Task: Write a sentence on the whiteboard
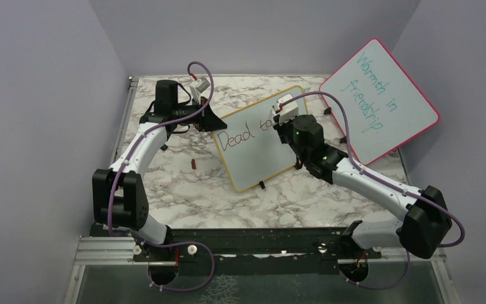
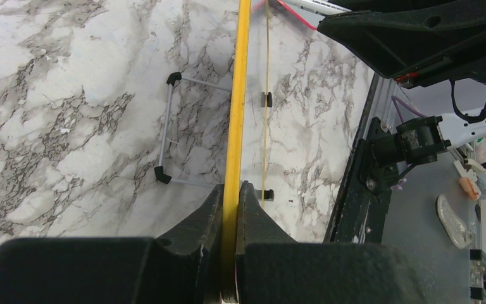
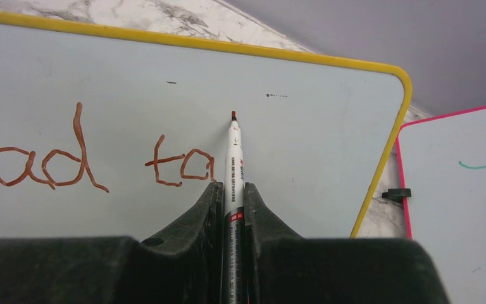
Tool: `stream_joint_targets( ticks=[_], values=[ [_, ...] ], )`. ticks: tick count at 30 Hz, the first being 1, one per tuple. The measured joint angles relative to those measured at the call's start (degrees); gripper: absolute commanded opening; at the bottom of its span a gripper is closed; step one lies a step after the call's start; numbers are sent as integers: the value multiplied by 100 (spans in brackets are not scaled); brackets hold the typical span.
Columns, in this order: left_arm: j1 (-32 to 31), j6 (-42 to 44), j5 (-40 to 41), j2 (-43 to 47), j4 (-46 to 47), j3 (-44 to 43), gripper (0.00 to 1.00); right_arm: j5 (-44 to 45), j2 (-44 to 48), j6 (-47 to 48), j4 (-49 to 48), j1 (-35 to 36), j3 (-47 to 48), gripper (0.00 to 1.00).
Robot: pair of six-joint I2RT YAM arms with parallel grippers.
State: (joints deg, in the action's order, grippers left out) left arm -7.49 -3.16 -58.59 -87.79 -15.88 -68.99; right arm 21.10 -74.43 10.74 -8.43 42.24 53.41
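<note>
Your whiteboard stands propped on the marble table, near the middle, just beside the pink-framed board with teal handwriting at the back right. Your left gripper is clamped on the whiteboard's yellow edge at its left side, fingers pressed against both faces of the frame. Your right gripper is closed around a marker, whose tip sits at the board just past the sentence, which so far reads "Dead ta" in reddish-brown strokes.
</note>
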Motion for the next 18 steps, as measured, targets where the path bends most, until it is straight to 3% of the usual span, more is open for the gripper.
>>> stream_joint_targets(
  ticks=[18],
  values=[
    [2, 0, -2, 0, -2, 0, 0, -151, 286, -328, 817, -24, -190, 0]
  ],
)
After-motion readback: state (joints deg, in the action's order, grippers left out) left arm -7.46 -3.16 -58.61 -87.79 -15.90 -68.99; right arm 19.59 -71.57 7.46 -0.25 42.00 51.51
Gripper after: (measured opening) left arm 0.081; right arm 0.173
